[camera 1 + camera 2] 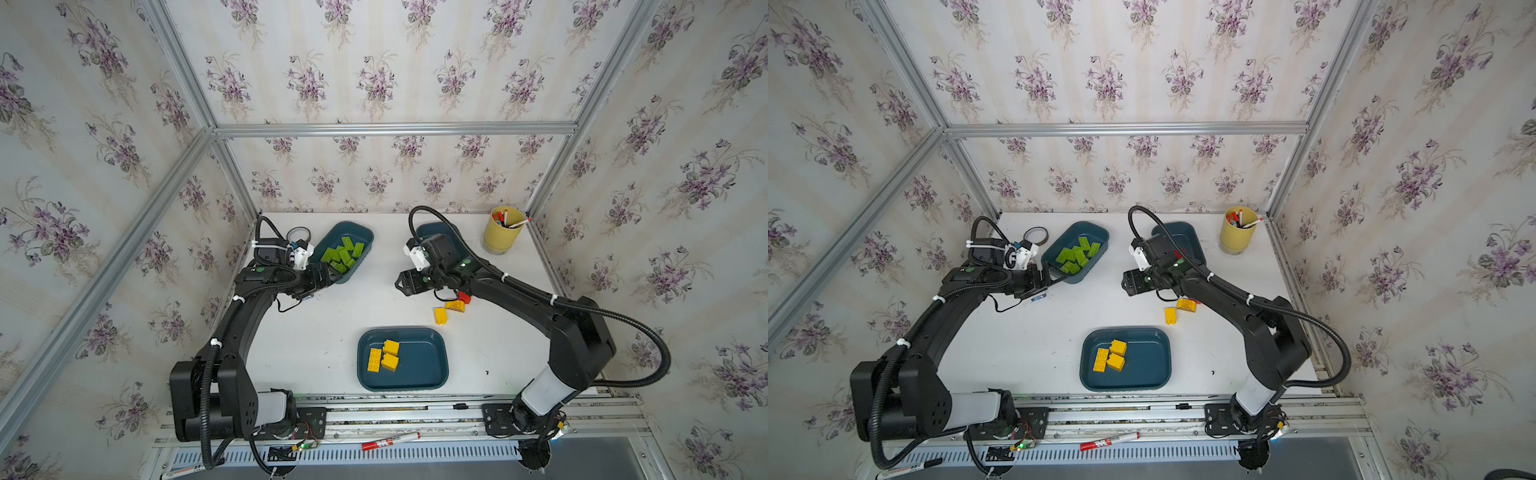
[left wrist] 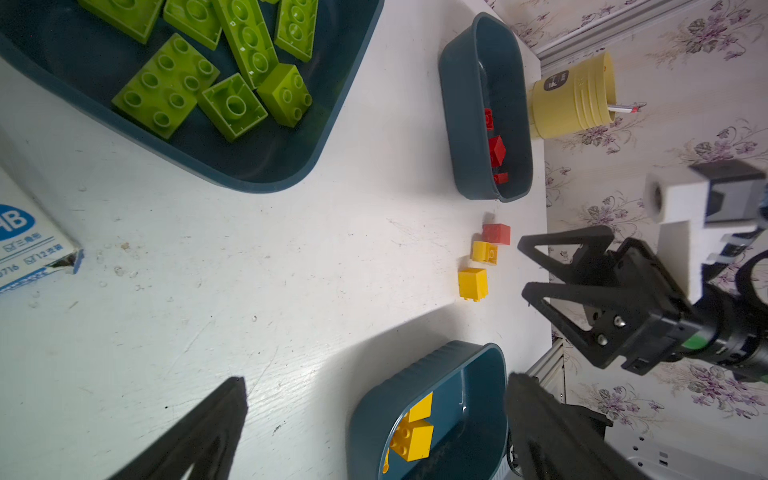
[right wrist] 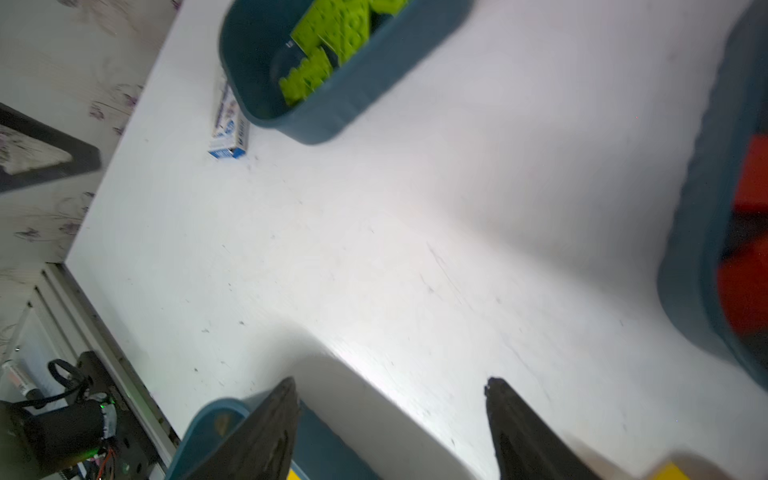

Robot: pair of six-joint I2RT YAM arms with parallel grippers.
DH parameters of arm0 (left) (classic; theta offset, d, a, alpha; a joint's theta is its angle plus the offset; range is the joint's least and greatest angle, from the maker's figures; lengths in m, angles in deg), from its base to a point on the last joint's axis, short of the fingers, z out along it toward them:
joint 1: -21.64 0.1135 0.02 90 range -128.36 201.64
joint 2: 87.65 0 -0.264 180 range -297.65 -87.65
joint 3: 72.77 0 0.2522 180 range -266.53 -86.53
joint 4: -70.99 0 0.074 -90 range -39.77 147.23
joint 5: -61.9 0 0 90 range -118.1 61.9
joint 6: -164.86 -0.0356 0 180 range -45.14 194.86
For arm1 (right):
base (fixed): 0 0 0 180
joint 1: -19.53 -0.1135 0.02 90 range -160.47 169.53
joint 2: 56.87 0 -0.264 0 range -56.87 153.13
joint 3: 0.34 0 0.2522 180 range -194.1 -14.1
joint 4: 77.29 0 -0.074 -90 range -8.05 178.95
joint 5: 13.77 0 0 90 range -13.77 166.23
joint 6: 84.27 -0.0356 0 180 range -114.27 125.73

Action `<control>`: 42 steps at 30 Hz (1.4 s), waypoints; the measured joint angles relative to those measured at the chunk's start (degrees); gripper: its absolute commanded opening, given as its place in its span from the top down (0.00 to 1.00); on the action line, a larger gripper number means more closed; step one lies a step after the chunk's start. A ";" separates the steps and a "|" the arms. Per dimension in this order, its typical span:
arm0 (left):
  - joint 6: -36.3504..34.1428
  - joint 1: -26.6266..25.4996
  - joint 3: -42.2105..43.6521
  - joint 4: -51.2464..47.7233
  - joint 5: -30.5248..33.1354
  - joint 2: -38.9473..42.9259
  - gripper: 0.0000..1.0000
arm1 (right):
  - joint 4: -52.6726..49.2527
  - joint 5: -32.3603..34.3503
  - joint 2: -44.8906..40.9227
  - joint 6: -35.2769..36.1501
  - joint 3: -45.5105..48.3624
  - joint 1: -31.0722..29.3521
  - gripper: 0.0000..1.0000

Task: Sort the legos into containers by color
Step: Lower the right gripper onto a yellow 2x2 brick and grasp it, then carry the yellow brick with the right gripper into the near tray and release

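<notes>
Legos (image 2: 166,85) in lime — glossy studded plastic — litter one smooth, round-cornered tray (image 2: 345,83).

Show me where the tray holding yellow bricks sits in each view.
Top view: yellow-brick tray, centre of the table's near edge.
Top view: same place.
Left wrist: framed by the open left gripper, tray wall.
Right wrist: partly hidden behind the right gripper.
Shared landmark: green-brick tray, in all four.

Left arm (image 1: 249,320): elbow bent, reaching inward.
Left gripper (image 1: 326,279): jaws spread wide, holding nothing.
Right arm (image 1: 519,291): elbow bent, reaching inward.
Right gripper (image 2: 524,269): jaws parted, holding nothing.
</notes>
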State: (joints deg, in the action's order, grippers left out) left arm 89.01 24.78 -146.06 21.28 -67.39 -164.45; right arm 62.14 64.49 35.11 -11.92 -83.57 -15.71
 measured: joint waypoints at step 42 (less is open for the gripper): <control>1.64 -0.50 3.45 0.57 -2.43 3.85 0.01 | -8.07 13.57 -0.13 -1.60 5.86 3.02 0.76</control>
State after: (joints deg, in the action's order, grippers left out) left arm 90.65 24.28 -142.61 21.85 -69.82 -160.60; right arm 54.08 78.06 34.98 -13.52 -77.71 -12.70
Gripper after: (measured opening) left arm 0.993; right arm 0.346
